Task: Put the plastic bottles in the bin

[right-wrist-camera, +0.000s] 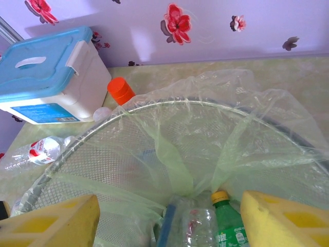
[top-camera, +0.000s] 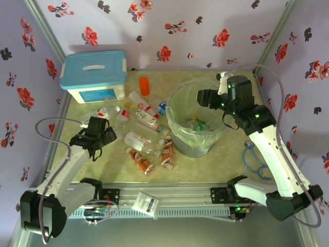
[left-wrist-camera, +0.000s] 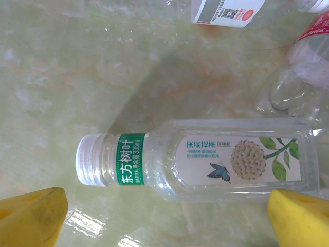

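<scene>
Several plastic bottles (top-camera: pixel 145 133) lie scattered on the table left of the bin (top-camera: pixel 177 135), a grey mesh bucket with a pale green bag liner (right-wrist-camera: pixel 195 128). My left gripper (top-camera: pixel 98 128) hangs low and open over one clear bottle (left-wrist-camera: pixel 205 159) with a white cap and a green neck band. That bottle lies flat just beyond the yellow fingertips (left-wrist-camera: pixel 31 216); my left gripper (left-wrist-camera: pixel 167 221) touches nothing. My right gripper (top-camera: pixel 203 98) is over the bin's rim and open (right-wrist-camera: pixel 169 221). Below it, in the bin, lie a green bottle (right-wrist-camera: pixel 229 229) with a yellow cap and a clear bottle (right-wrist-camera: pixel 198 226).
A white box with a blue lid (top-camera: pixel 94 76) stands at the back left, with a short orange cylinder (top-camera: pixel 144 86) beside it. A coiled blue hose (top-camera: pixel 254 157) lies right of the bin. A small white packet (top-camera: pixel 145 202) rests on the front rail.
</scene>
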Tool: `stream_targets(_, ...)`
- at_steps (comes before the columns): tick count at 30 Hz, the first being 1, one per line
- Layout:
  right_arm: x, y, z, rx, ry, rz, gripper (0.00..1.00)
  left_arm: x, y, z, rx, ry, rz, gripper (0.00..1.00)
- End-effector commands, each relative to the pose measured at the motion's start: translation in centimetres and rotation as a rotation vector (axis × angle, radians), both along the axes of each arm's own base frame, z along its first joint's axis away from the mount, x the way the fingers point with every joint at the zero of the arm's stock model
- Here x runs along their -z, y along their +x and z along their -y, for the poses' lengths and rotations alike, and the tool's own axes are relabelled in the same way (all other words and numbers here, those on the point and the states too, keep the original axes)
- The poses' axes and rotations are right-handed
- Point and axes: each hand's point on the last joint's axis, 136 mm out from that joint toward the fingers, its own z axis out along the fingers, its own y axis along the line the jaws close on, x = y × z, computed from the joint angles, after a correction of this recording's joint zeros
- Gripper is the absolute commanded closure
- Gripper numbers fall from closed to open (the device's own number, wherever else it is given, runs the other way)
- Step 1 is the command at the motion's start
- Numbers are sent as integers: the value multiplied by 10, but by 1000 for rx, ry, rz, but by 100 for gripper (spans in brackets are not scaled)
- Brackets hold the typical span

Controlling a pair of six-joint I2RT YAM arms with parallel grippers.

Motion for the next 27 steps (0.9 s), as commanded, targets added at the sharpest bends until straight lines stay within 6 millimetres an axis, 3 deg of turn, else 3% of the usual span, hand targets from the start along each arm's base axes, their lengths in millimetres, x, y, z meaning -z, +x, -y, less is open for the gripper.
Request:
stream_targets(1, 2, -5, 5, 18, -4, 1, 27, 10, -1, -4, -23, -9, 4, 0)
stream_targets(6, 2, -6, 7, 23, -18, 0, 27, 4, -2, -17, -80, -20, 38, 0)
stream_targets(10, 6, -5, 6, 22, -14, -8, 27, 4, -5, -30, -241, -131, 103, 0)
stream_targets(19, 11, -7, 11, 37, -34, -11, 27, 16, -15, -19, -658, -670, 365, 0)
stream_targets(24, 15, -8, 13, 42, -48, -17, 27, 16, -14, -22, -730, -718, 401, 0)
stream_targets(27, 18, -9, 14, 44, -53, -23, 27, 30, -10, -24, -770, -746, 411, 0)
